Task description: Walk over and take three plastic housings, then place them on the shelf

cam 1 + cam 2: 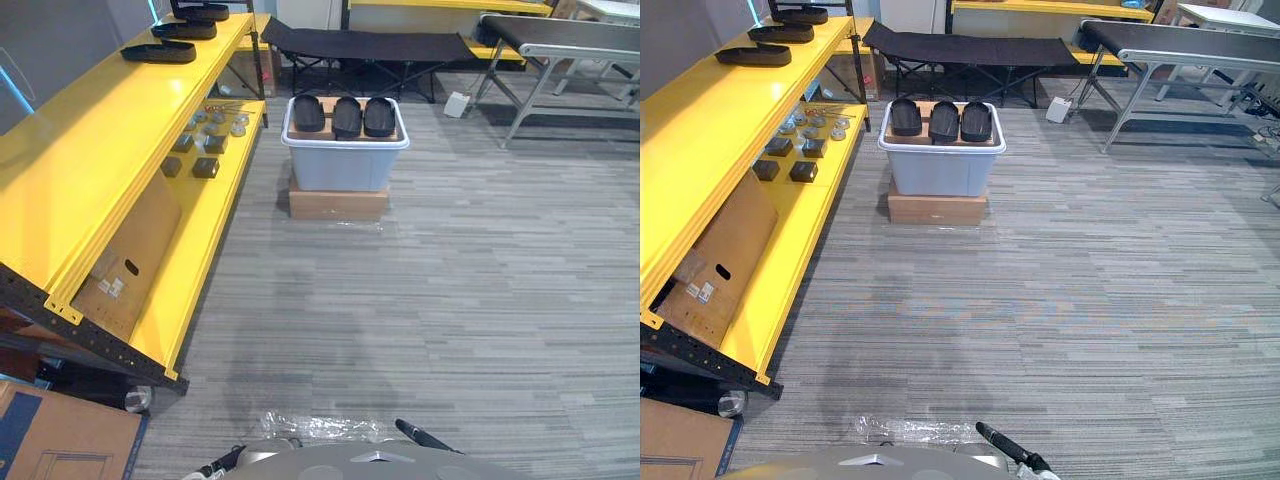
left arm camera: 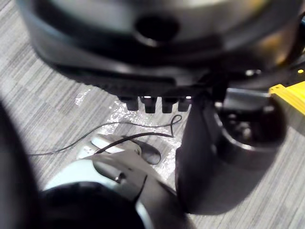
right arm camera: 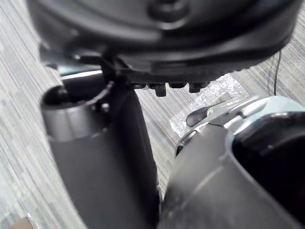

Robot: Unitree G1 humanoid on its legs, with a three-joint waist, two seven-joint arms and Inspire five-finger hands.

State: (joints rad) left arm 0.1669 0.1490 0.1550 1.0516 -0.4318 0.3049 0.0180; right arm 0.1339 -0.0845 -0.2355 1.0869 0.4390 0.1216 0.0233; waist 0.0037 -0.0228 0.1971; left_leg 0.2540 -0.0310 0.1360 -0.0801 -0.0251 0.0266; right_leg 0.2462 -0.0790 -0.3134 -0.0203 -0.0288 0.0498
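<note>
Three black plastic housings (image 1: 347, 116) lie side by side on cardboard across the top of a grey bin (image 1: 345, 165), a few steps ahead on the carpet. The bin stands on a flat cardboard box (image 1: 338, 203). To the left runs the yellow shelf (image 1: 100, 140); three more black housings (image 1: 158, 52) rest at the far end of its top board. My left hand (image 2: 152, 62) and right hand (image 3: 167, 43) hang low at my sides over the floor, fingers relaxed and holding nothing.
Small dark and metal parts (image 1: 205, 150) and a leaning cardboard sheet (image 1: 125, 265) occupy the lower shelf board. A black folding cot (image 1: 365, 45) and a metal-legged table (image 1: 560, 35) stand behind the bin. A carton (image 1: 60, 435) sits at lower left; crinkled plastic film (image 1: 315, 427) lies on the floor.
</note>
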